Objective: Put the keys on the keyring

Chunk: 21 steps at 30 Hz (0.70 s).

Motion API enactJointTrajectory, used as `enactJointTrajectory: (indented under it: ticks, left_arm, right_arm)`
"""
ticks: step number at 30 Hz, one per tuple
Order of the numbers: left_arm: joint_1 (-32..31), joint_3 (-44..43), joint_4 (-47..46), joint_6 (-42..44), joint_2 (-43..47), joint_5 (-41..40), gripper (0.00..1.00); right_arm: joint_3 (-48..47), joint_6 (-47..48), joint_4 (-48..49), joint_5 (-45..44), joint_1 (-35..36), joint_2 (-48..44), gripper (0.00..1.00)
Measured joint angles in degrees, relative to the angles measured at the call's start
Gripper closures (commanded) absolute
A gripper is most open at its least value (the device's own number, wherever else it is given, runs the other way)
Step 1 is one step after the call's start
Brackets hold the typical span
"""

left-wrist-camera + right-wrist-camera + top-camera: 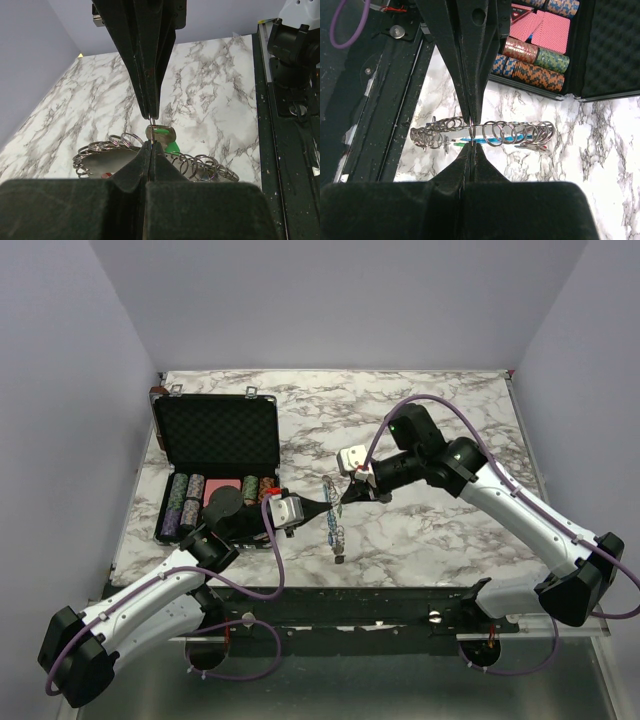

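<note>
Midway across the bench (440, 540), the left claw (150, 131) and right claw (470, 132), both pressed together, apparently pinch the keyring (512, 132), where a green-headed key (172, 146) looks strung, while a small dark piece (340, 560), perhaps another key, hangs at the ring's near end.

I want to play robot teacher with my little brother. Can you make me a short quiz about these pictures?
1. True or false: the black case is closed.
2. Pick one: what colour shows on the key just past the tips of the left hand? A red, B green, C yellow.
3. Fill in: the left hand and the right hand are both shut, with their tips at the ___.

Key: 1 false, it lies open. 2 B. 3 keyring.
</note>
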State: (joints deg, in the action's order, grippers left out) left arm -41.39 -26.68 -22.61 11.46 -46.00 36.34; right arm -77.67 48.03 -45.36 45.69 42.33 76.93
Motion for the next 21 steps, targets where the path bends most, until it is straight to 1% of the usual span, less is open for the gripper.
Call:
enactJointTrajectory:
  ticks: [21]
  left_arm:
    - [0.02,0.0,0.02,-0.72,0.0,-0.42,1.0]
  right_arm:
    - [0.92,-2.12,1.18,-0.04,0.13,0.0,1.0]
